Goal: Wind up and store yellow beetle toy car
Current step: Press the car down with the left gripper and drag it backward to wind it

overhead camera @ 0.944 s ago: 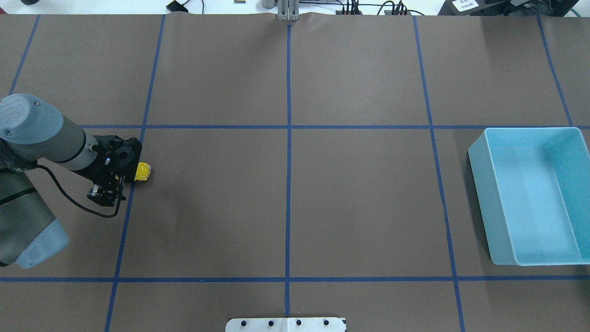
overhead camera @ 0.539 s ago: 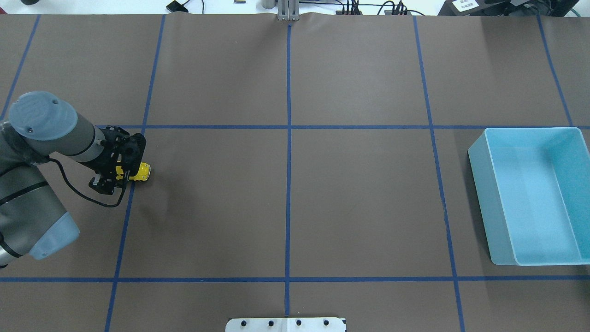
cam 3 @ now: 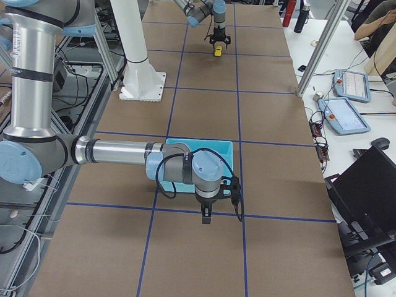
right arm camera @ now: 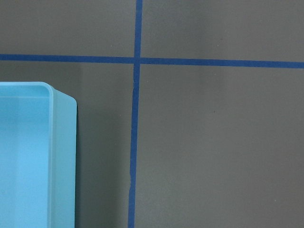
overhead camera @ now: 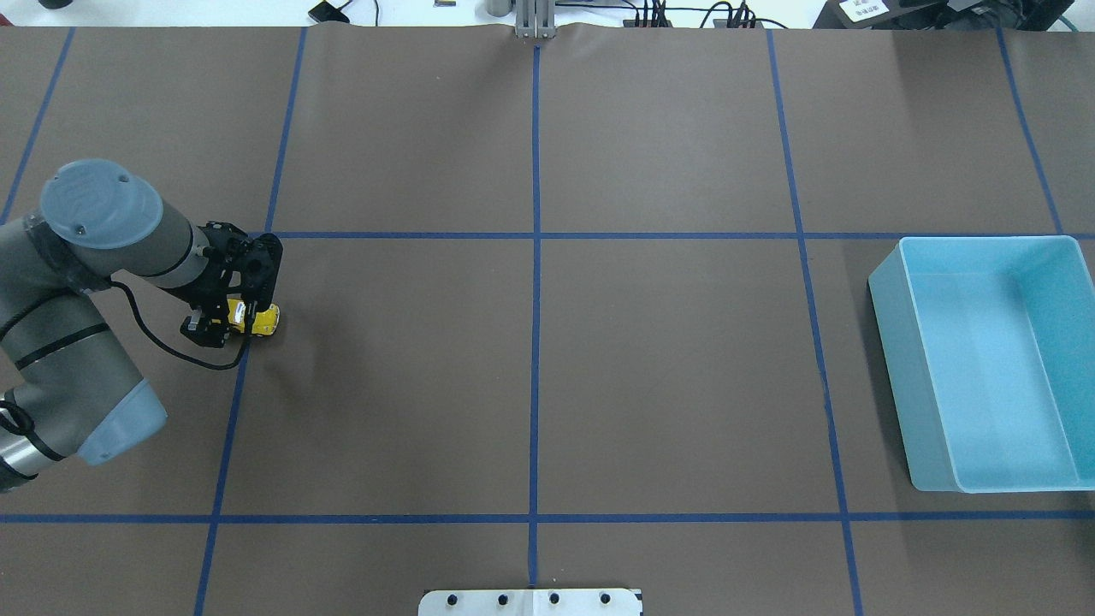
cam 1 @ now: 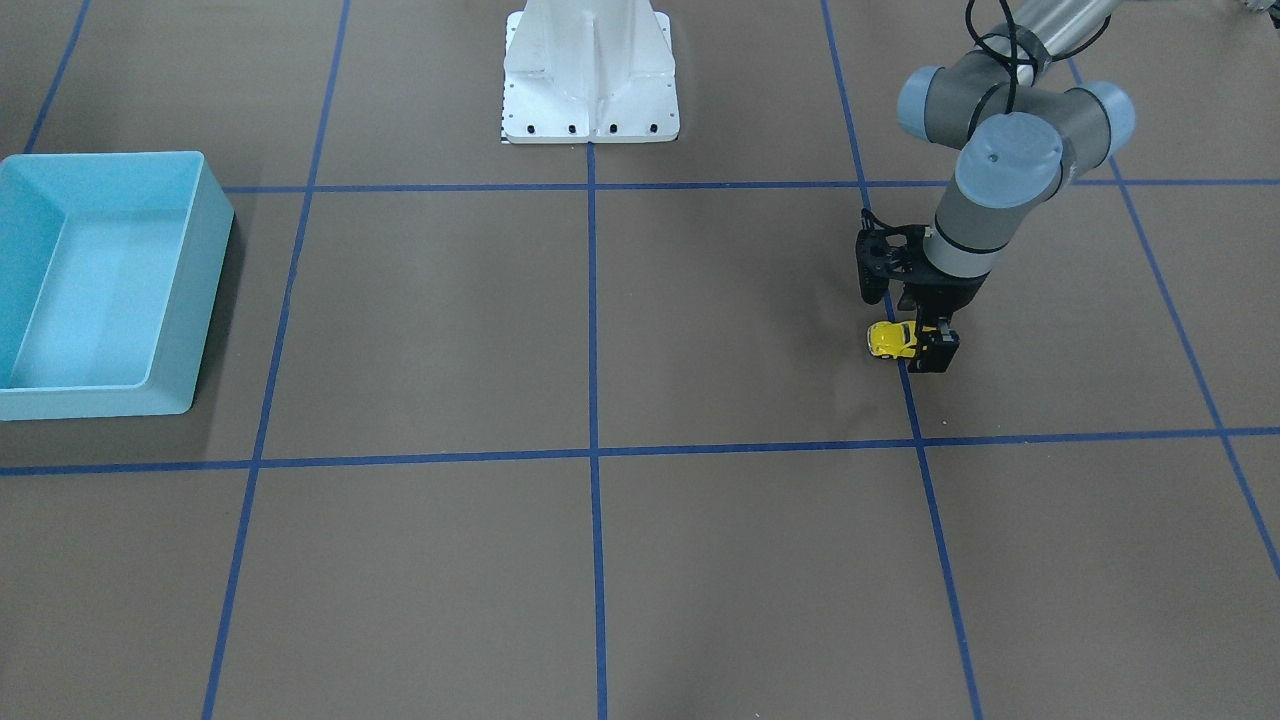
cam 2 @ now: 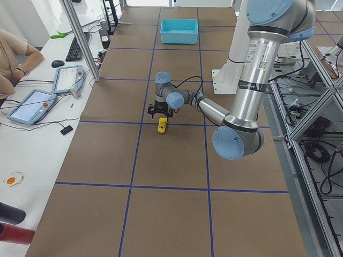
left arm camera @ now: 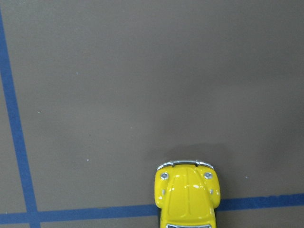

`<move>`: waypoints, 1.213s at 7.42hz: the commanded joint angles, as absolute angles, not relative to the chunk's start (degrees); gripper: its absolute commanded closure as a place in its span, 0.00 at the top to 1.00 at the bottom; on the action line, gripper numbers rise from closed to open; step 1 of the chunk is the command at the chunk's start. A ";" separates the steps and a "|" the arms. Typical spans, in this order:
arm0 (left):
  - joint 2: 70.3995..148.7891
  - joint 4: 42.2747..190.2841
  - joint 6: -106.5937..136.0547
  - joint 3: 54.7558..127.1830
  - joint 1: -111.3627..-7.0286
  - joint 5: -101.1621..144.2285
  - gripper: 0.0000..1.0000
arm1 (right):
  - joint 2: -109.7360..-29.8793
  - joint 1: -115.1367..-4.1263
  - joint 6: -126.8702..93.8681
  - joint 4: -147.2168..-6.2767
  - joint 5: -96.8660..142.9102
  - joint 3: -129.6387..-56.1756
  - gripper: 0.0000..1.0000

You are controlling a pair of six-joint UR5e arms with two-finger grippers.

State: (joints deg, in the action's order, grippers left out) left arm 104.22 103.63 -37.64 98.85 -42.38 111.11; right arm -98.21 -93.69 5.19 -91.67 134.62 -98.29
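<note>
Since the earlier overhead picture we are swinging our left arm in, and the left gripper (overhead camera: 224,323) is now sitting over the tail of the yellow beetle toy car (overhead camera: 263,320), which is staying put on a blue tape line (overhead camera: 234,402).

From the front, its fingers are flanking the car's rear, probably for a pull-back wind; they are not clamping.

Our left wrist camera is showing only the bonnet.

From the right end, the right gripper (cam 3: 206,215) is waiting by the light blue bin (cam 3: 198,141), and we cannot tell its opening.
</note>
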 commanded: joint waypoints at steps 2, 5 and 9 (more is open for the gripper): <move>105.56 103.62 -37.27 95.72 -42.01 111.18 0.99 | -98.17 -93.60 5.19 -91.67 134.65 -98.09 1.00; 106.34 103.97 -37.09 95.10 -42.01 113.19 0.99 | -98.17 -93.69 5.19 -91.67 134.65 -98.09 1.00; 105.91 104.06 -37.18 95.53 -41.92 113.47 0.95 | -98.26 -93.69 5.19 -91.67 134.74 -98.09 1.00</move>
